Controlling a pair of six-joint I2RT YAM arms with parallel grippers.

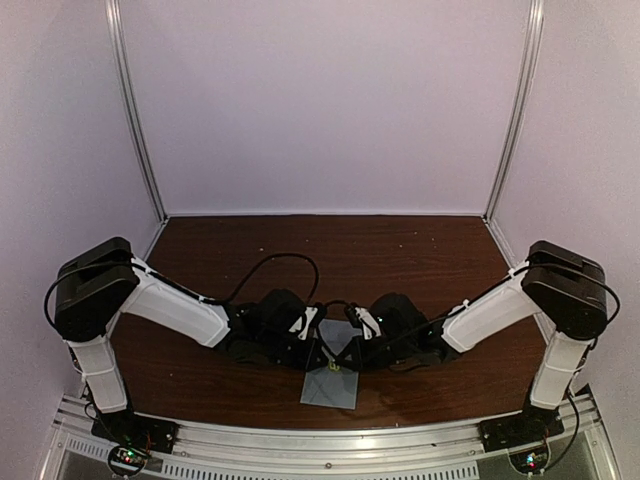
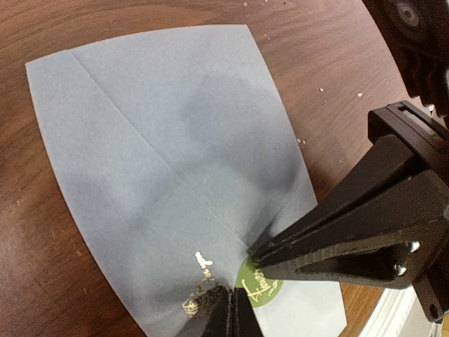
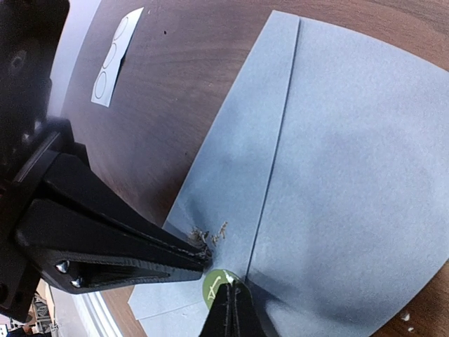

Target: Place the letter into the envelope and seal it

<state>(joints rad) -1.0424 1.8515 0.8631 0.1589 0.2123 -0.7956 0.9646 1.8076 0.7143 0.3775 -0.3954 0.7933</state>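
- Got left gripper at bottom centre of its wrist frame, pinched fully closed, gripping nothing, tip down by a green round sticker.
- Same deal with right gripper: clamped together, empty, poking at that sticker from the other side.
- Spotted the envelope flat on the table, lower centre of top frame, under both tips.
- Also seeing a white sticker strip, upper left of right wrist frame.
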